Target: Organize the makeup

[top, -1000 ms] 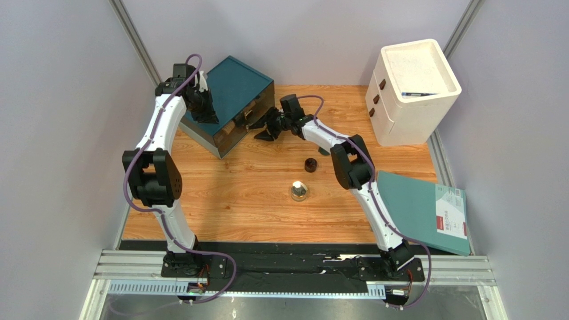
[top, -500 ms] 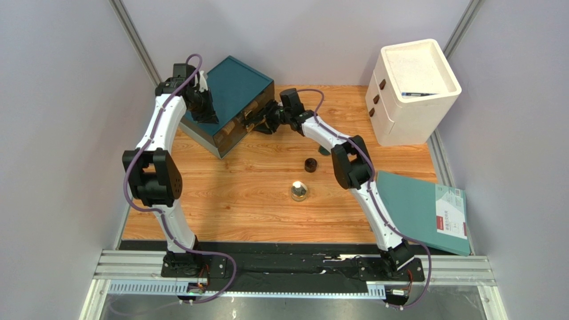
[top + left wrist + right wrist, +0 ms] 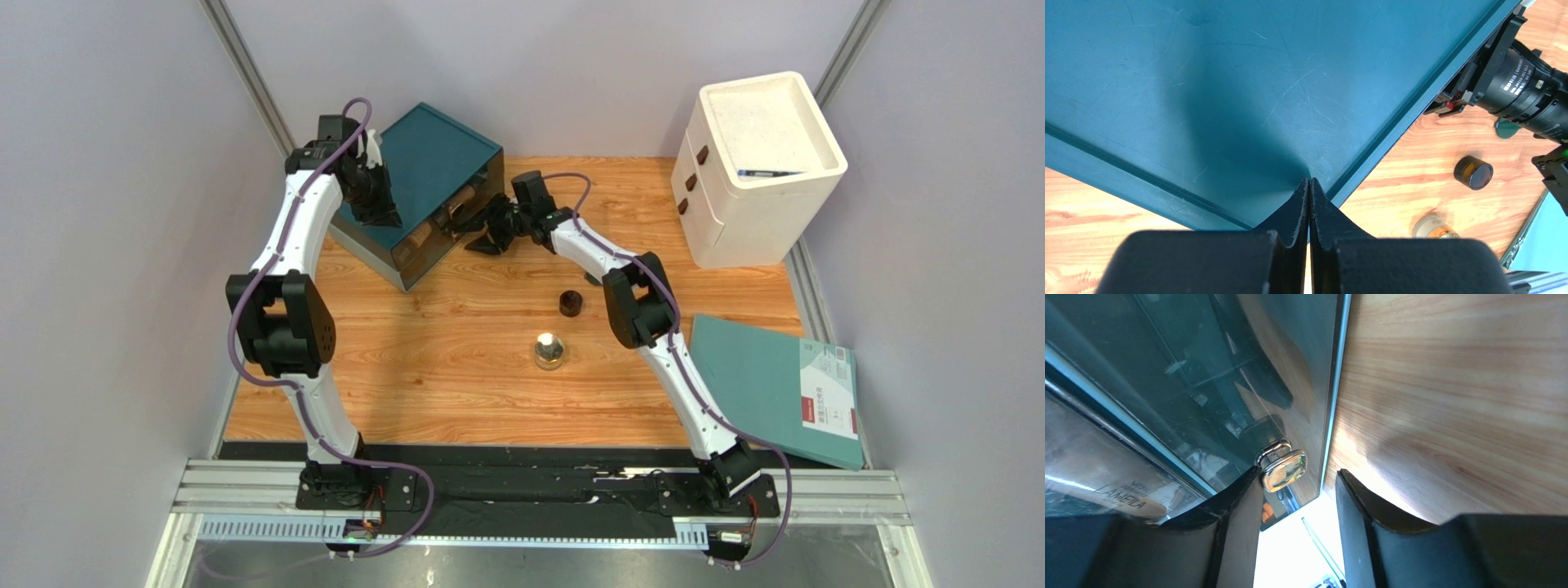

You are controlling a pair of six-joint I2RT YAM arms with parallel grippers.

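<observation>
The teal drawer box (image 3: 436, 153), upper left, is pinned by the closed, empty left hand (image 3: 1310, 190) and its gold knob (image 3: 1284, 470) straddled by the parted, empty right hand (image 3: 1298, 496), pinching judged next; brown jar (image 3: 570, 303) and gold compact (image 3: 548, 353) are left mid-frame on the worktop (image 3: 429, 380).

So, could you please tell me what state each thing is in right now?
Left tool: shut, tips on the teal box.
Right tool: open around the gold knob.
Brown jar: upright on the table.
Gold compact: lying on the table.
White cabinet: drawers shut.

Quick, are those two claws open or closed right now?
Left gripper: shut, empty, tips over the teal drawer box.
Right gripper: open, fingers flanking the gold metal knob.
</observation>
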